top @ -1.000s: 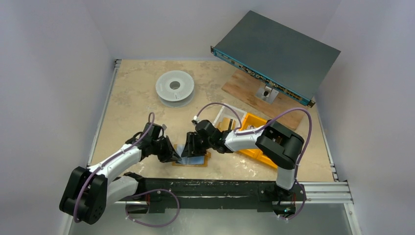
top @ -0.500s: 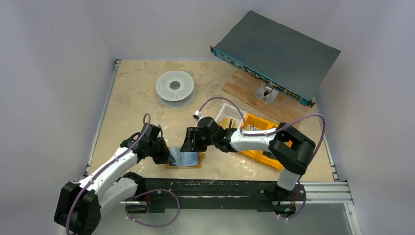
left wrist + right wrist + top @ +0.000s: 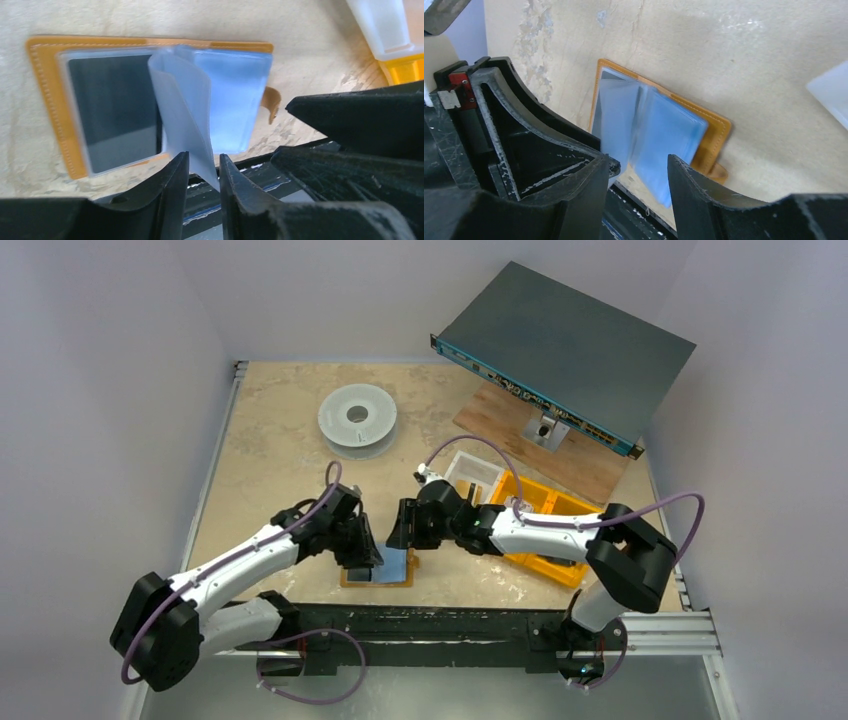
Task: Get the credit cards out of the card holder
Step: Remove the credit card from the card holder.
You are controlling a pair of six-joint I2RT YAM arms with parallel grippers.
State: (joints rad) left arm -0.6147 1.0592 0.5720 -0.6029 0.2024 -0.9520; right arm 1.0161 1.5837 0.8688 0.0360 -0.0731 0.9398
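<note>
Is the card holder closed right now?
No, the card holder lies spread open, with its clear plastic sleeves fanned upward.

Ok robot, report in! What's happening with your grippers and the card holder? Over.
Left gripper slightly open around a clear sleeve. Right gripper open, empty. Card holder lying open on table, dark card in its pocket. Nothing in the way.

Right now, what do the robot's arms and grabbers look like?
The left arm and right arm have smooth white shells between chunky black joints. A thin purple cable loops along each one. The left gripper and right gripper are all black, with curved, scuffed jaws.
</note>
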